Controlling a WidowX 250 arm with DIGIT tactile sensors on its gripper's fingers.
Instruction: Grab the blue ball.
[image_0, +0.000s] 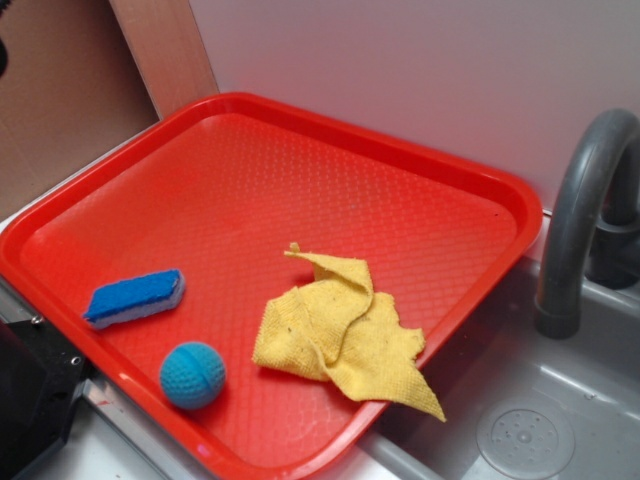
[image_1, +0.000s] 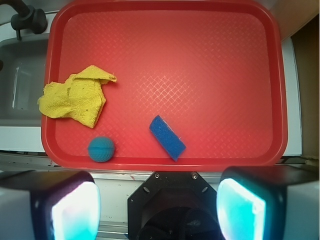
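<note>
Blue ball (image_0: 192, 375) on red tray (image_0: 420, 160); end effector (image_1: 155, 210) wide, apparently above.

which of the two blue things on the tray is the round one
The blue ball, near the tray's front edge, beside the yellow cloth. It is a dimpled sphere with a seam, while the sponge is a flat block with a white underside.

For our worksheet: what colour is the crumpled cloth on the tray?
Yellow. The cloth shows best in the exterior view.
</note>
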